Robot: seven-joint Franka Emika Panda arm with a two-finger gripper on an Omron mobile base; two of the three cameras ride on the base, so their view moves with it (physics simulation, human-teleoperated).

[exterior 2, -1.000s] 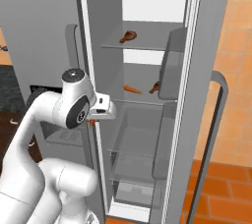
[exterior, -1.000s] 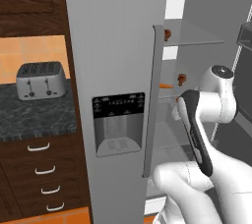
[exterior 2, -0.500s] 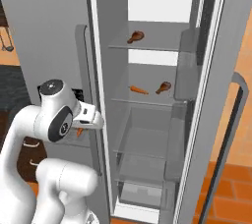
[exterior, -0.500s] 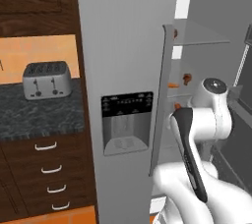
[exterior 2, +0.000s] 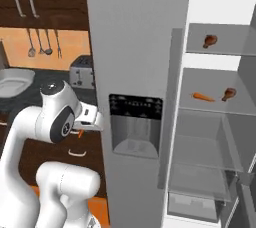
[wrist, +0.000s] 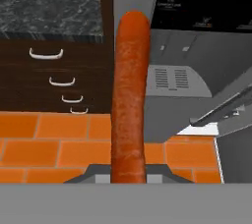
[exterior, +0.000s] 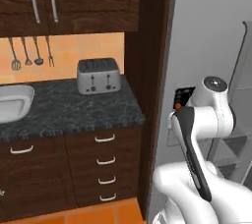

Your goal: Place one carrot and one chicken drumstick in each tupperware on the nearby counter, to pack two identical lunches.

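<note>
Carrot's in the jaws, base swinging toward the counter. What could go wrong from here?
1. The carrot sticks far out past the shut gripper; held at one end, it may swing or slip.
2. The tupperware lies at the counter's far left, past the toaster; the carrot tip could clip the toaster.

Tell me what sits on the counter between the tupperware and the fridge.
The toaster, in the left base view. It stands on the counter, right of the tupperware, with a dark wood panel before the fridge.
</note>
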